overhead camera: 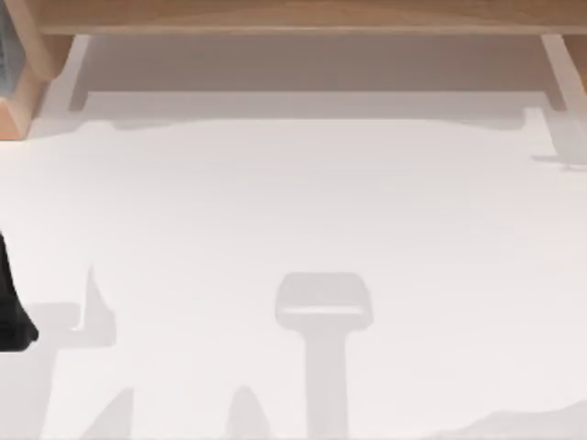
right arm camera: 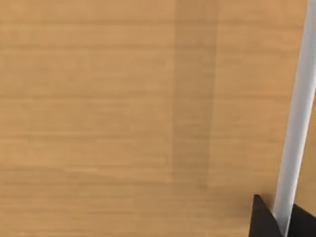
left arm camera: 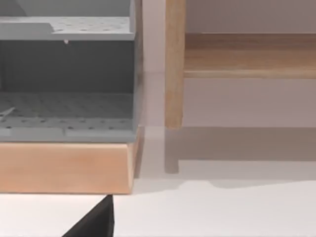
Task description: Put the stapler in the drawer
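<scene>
Right wrist view: right end effector (right arm camera: 281,217) seems to straddle a light grey bar (right arm camera: 296,123), the drawer's handle; grip unclear.

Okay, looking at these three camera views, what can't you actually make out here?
- Left arm: in the top view, cut off by the left edge; its gripper's state cannot be told.
- Dark gripper tip: left wrist view, cut off by the bottom edge.
- Right wrist view: wood panel and a light grey bar between dark gripper parts cropped at the bottom; grip unclear.
- Grey perforated shelf unit: cropped by the left wrist view's edges.
</scene>
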Controlling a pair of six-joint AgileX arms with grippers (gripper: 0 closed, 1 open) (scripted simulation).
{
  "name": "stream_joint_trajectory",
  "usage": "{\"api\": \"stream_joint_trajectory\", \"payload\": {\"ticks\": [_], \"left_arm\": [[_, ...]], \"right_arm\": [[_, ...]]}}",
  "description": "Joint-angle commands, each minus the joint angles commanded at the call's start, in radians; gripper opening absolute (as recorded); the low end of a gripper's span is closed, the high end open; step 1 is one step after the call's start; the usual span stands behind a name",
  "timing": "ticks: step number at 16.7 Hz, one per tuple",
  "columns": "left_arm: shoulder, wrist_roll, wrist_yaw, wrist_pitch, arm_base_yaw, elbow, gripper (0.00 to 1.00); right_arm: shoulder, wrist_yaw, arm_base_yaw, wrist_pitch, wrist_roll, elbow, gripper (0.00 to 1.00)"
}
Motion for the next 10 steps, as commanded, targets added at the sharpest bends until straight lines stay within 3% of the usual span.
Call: {"api": "stream_joint_trajectory", "payload": {"ticks": [10], "left_arm": [[0.0, 0.0, 0.0, 0.0, 0.0, 0.0, 1.0]], "right_arm": [[0.06, 0.041, 0.049, -0.09, 0.005, 0.127, 0.0]]}}
